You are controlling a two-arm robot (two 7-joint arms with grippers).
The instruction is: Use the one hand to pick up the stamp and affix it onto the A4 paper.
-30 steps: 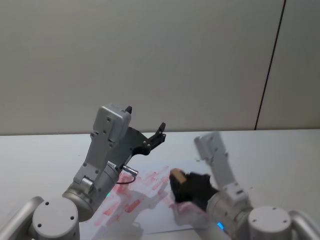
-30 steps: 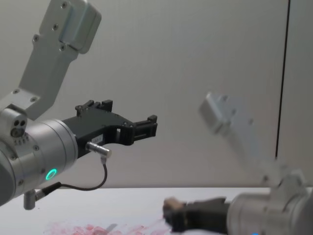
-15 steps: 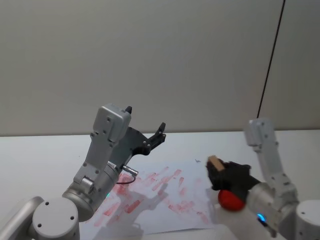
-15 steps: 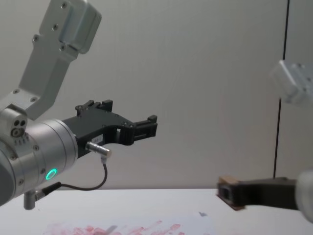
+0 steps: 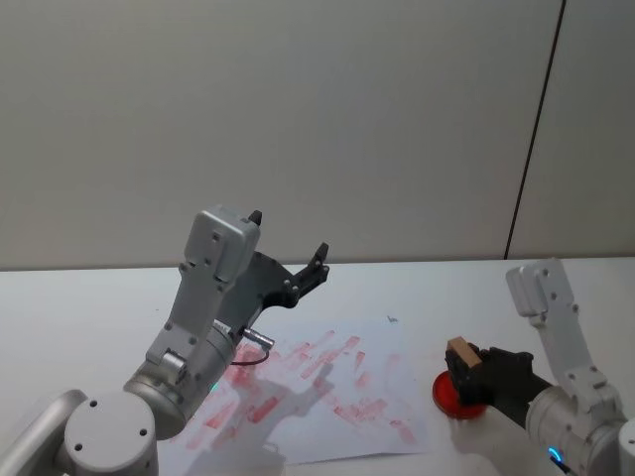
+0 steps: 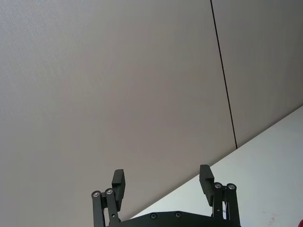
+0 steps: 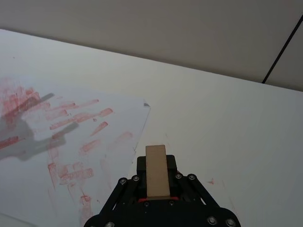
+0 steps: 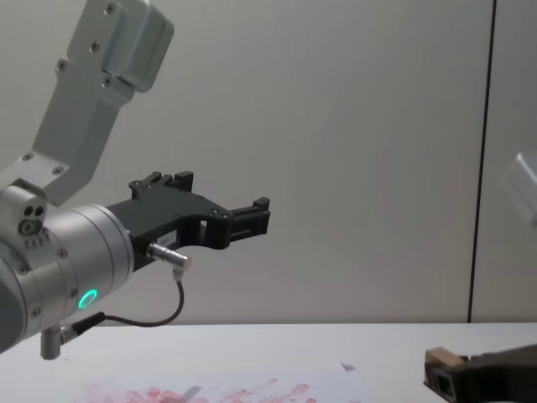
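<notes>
At the lower right of the head view, the black two-fingered right gripper had closed its fingers around the small light-brown wooden stamp. Within the last second it had carried that block off the paper and rightwards, and it now sat over a round red ink pad on the plain white tabletop. I judged it was setting the stamp down on the pad. Just left of the pad lay the flat white A4 paper, already smeared with red-pink prints. Farther back, left of centre, the black left gripper had not moved, raised with its fingers spread apart and empty. The stamp's inked face was hidden, so contact with the pad could not be made out.
</notes>
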